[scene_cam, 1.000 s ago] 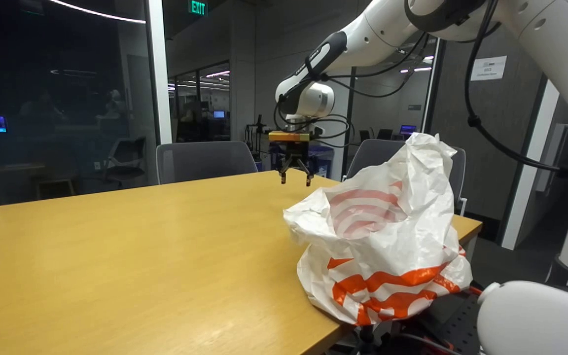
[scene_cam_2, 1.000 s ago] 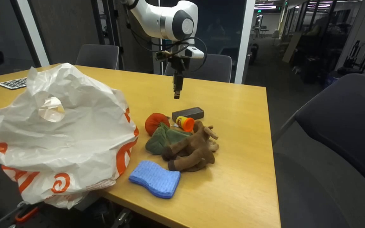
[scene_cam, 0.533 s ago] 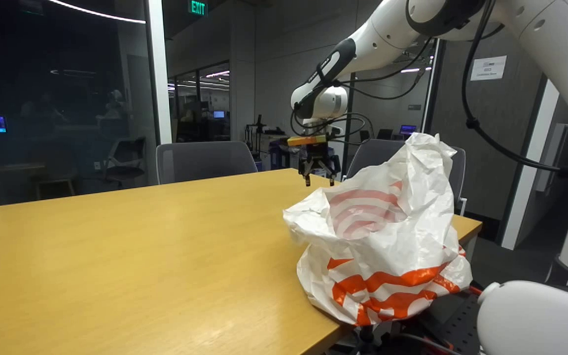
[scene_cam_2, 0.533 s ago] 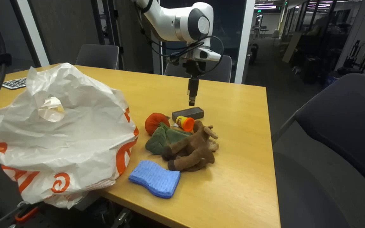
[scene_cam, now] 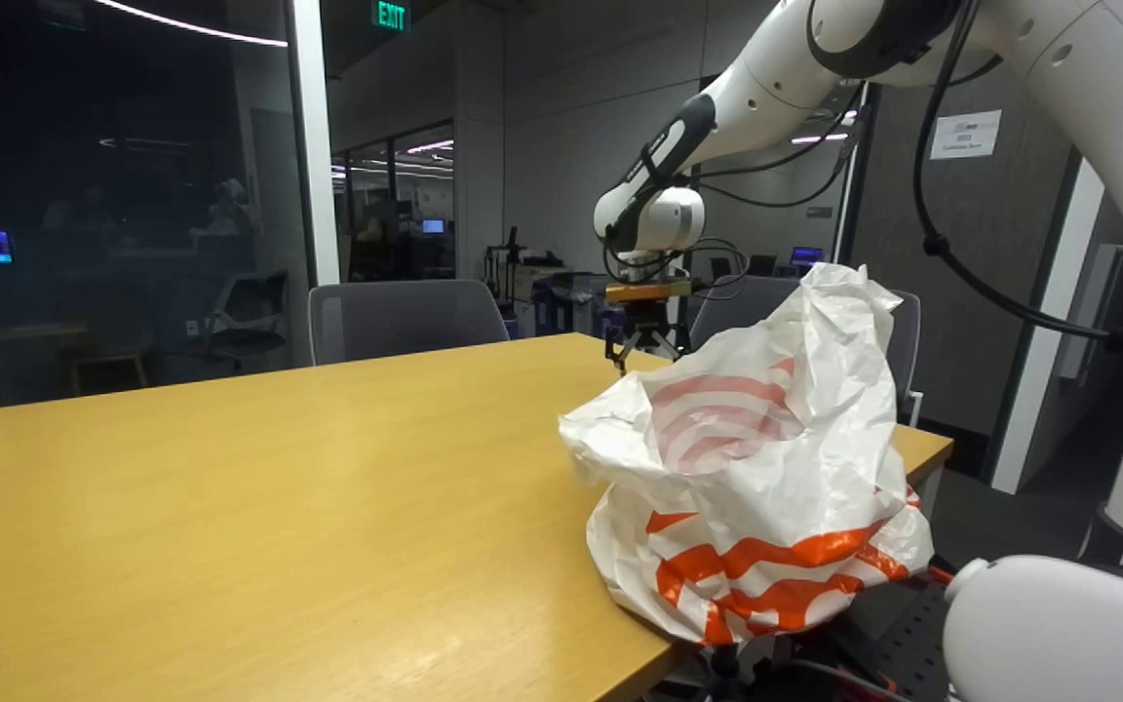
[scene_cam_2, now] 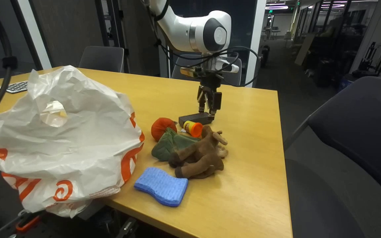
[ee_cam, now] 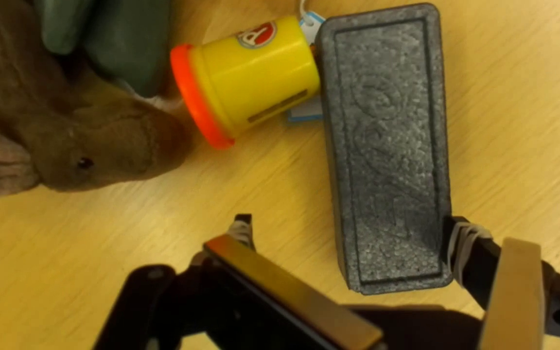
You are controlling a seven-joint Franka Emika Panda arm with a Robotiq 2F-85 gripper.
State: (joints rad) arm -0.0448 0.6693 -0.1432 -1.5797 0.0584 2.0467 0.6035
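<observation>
On the yellow wooden bench (scene_cam_2: pixel 253 148) lies a dark grey, rectangular, embossed block (ee_cam: pixel 387 146). Over the past second the tool (ee_cam: pixel 347 232) has come down and turned, so its spread jaws, gripping nothing, seem to straddle one end of the block; touching or not, I cannot tell. Just beside the block lies an orange-lidded yellow cylindrical tub (ee_cam: pixel 263 75); farther from it, a brown plush animal (scene_cam_2: pixel 203 158). Above the block, the white arm (scene_cam_2: pixel 179 31) points the tool downward.

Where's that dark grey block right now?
In the wrist view, the grey block lies right of centre on the table, beside the yellow tub, its lower end showing between the open jaws.
</observation>
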